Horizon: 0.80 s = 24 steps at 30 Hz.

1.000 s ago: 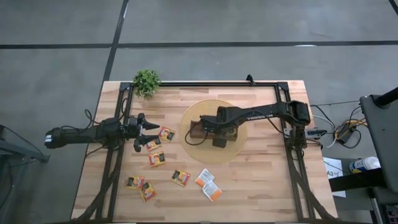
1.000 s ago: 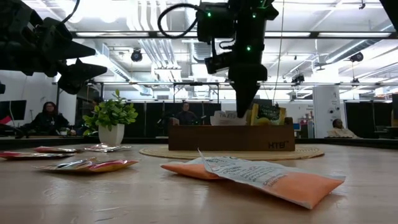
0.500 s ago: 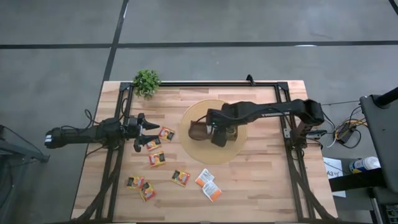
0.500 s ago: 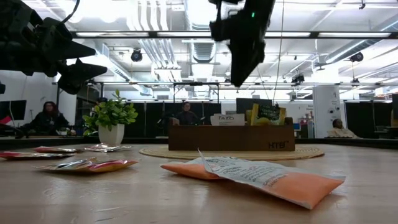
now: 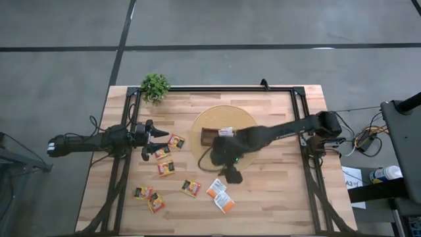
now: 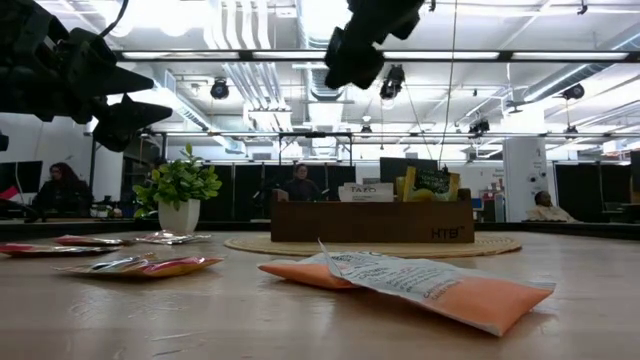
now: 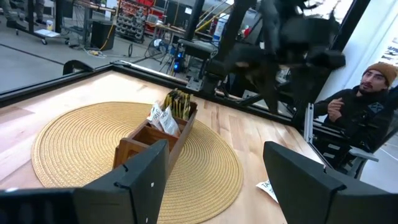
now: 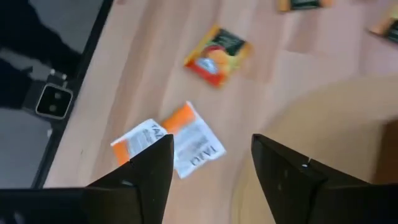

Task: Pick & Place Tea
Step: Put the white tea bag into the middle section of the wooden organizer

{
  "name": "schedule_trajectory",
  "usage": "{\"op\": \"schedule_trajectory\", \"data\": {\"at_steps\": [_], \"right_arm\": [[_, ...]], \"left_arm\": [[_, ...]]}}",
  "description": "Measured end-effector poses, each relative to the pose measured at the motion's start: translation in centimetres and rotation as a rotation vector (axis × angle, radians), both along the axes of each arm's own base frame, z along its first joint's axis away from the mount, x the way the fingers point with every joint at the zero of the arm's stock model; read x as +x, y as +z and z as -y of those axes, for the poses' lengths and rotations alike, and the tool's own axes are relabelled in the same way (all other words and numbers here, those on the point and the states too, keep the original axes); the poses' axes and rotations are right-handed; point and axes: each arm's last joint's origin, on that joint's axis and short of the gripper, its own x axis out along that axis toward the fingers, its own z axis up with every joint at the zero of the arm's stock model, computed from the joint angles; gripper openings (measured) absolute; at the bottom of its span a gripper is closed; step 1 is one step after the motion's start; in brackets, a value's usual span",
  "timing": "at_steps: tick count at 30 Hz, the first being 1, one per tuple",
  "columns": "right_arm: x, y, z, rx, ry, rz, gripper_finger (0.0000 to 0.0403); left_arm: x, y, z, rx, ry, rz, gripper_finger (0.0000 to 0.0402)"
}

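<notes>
While its fingers [image 8: 149, 174] stand spread and empty, the right gripper [image 5: 231, 174] hovers just off the round woven mat [image 5: 209, 158], over two white-orange tea sachets [image 5: 220, 195]. Yellow-red-black sachets [image 5: 164, 167] lie flat on the worktop [image 5: 276, 197] beside the mat, near the left gripper [image 5: 154, 137], fingers also apart.

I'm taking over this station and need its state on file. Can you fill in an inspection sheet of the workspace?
Surface: wooden table, round woven mat at centre.
Job's things: loose tea sachets on the near-left boards, two white-orange ones beside the mat; a few stand in the brown box.
Clutter: potted plant at the far-left corner.
Grippers: right gripper open, empty, above the mat's near edge; left gripper open, empty, at the left.
Cables: black leads along the left arm; wires off the right edge.
Surroundings: seated people beyond the table.
</notes>
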Motion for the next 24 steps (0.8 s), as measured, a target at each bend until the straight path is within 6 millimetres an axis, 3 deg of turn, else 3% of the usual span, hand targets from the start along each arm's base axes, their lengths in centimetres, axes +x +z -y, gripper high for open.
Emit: {"op": "schedule_trajectory", "data": {"at_steps": [11,24], "right_arm": [[1.6,-4.6,-6.1,-0.023,0.175,0.014,0.0215],[5.3,-9.1,-8.8,0.024,0.268,-0.061,0.0215]], "left_arm": [[0.0,0.0,0.0,0.000,0.000,0.000,0.0257],[0.0,0.0,0.0,0.000,0.000,0.000,0.0257]]}}
